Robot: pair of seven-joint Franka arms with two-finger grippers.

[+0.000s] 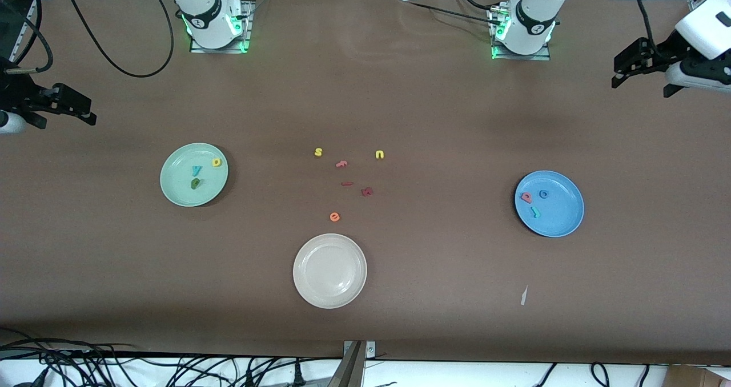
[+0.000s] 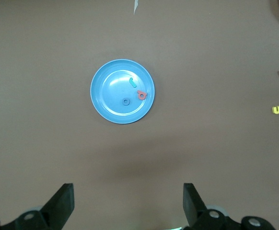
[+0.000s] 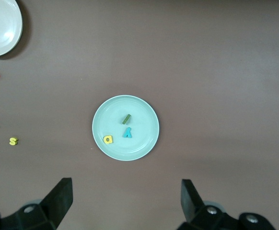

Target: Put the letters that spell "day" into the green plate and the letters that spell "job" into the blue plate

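Looks done: "day" letters in the green plate below the right gripper, "job" letters in the blue plate below the left gripper, both jaws wide and empty (strays left on the tabletop).

Bare table lies open between the arm bases and the plates; loose letters clutter the middle, with the white plate just nearer the front camera

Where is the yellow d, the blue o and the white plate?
yellow d (image 1: 216, 162), front view, middle of the letter, in the green plate.
blue o (image 1: 543, 193), front view, on its ring, in the blue plate.
white plate (image 1: 329, 244), front view, on its rim.
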